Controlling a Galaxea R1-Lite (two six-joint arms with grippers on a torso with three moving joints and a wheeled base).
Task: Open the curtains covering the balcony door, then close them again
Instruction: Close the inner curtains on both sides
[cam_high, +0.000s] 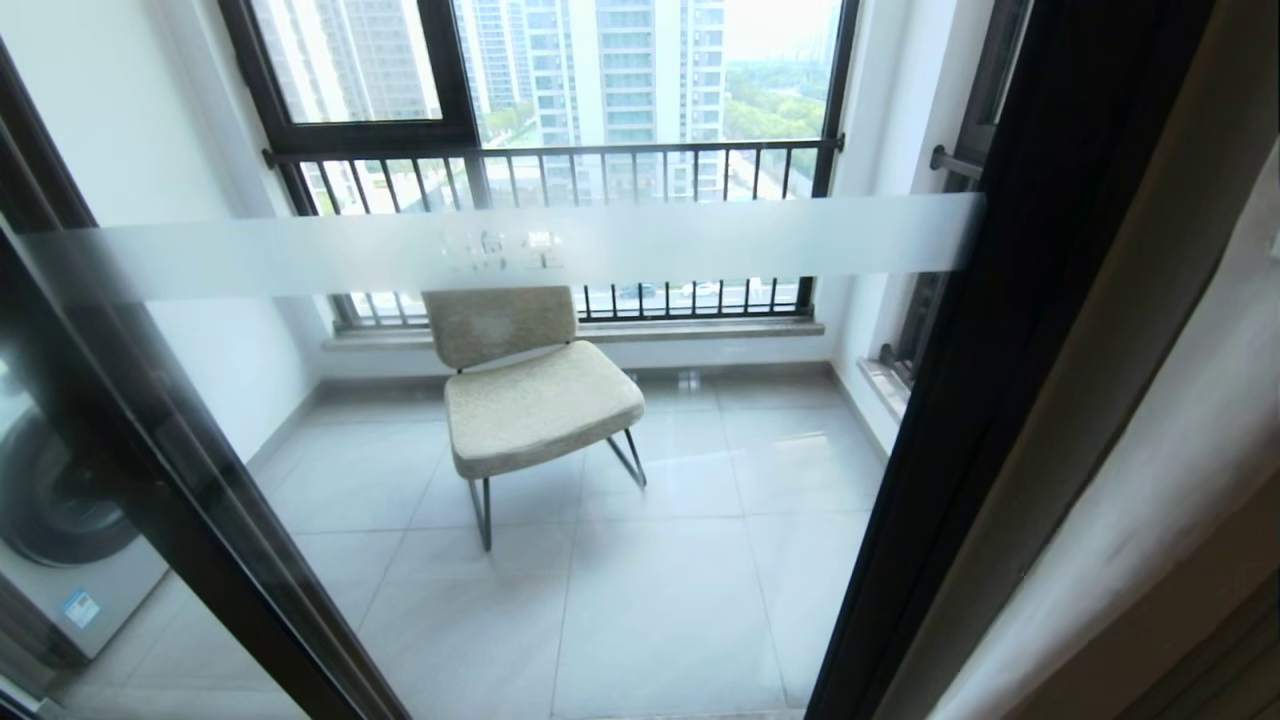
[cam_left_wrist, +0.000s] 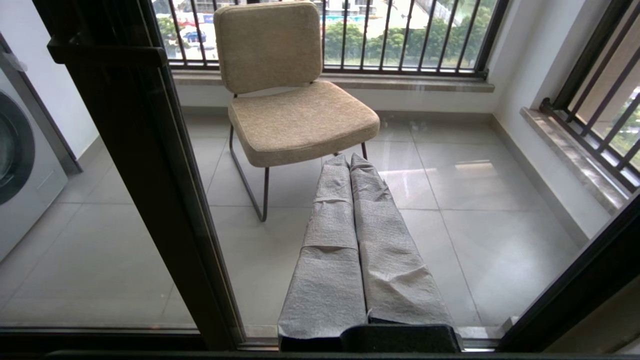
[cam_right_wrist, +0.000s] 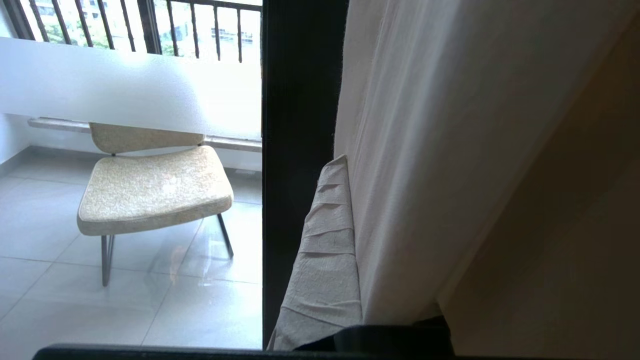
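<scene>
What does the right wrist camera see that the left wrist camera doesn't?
Only the right wrist view shows the curtains, with one wrapped finger of the right gripper against them, and the frosted stripe on the glass. Only the left wrist view shows the washing machine and the shut left gripper. Both show the chair, the tiled floor and the black door frame.

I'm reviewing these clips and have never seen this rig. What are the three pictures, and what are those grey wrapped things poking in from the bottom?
It is a wheeled robot with two arms. One picture comes from its head, looking through the glass balcony door at a chair. The other two come from cameras on its wrists. The grey wrapped things are its grippers, covered in cloth. The left gripper is shut, holds nothing and points at the glass. The right gripper is shut too, one side hidden against the curtains, which are bunched beside the door frame.
</scene>
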